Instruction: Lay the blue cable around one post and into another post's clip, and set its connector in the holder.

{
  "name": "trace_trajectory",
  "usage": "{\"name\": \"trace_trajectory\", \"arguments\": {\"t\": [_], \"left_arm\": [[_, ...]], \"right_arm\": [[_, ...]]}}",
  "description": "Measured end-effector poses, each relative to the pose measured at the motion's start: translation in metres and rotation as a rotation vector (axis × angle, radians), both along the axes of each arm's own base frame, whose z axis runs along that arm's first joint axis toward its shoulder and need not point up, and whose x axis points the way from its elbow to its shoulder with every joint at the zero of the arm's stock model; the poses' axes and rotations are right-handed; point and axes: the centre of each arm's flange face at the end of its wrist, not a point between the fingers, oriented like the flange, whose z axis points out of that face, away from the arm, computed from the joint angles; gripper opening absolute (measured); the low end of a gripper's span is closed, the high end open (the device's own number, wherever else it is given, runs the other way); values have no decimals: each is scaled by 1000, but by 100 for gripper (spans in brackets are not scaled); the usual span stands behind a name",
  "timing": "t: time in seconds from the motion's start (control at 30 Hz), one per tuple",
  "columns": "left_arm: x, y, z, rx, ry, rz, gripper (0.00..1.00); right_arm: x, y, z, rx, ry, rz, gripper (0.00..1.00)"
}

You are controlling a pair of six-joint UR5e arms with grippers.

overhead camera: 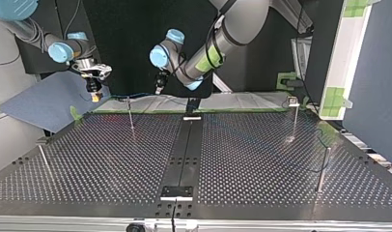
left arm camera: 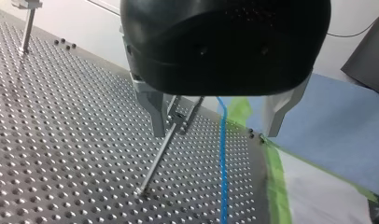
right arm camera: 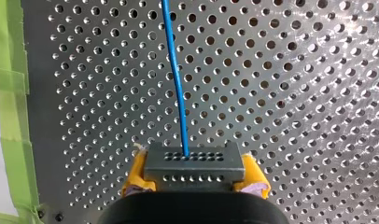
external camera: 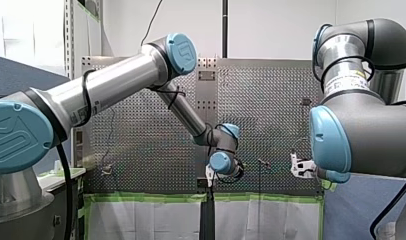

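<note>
Yellow pads (right arm camera: 134,179) on my right jaws squeeze the grey connector (right arm camera: 193,163), up near ten o'clock in the top view. The blue cable (right arm camera: 176,70) runs straight ahead from it over the table (right arm camera: 295,93). My left jaws are wide open. The cable passes between them, untouched, beside a thin post (left arm camera: 159,154).

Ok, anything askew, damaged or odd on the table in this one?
Nothing stands out. The blue cable runs unkinked from the connector clamped in my right gripper, passing through my open left gripper beside a post.
</note>
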Motion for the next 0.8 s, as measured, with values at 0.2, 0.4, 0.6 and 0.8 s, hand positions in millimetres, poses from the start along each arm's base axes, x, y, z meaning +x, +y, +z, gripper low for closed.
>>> {"name": "trace_trajectory", "arguments": {"t": [0.2,0.4,0.6,0.8], "left_arm": [[2,-5,-18,14,22,-4,100],[12,-11,-20,10,22,1,100],[28,-19,-6,-21,-6,14,100],[37,-19,-2,-59,-11,14,100]], "right_arm": [[0,0,0,-2,-5,0,0],[0,-1,1,-5,-10,-4,0],[0,-2,1,-9,-13,-6,0],[0,-2,1,-10,-13,-6,0]]}}
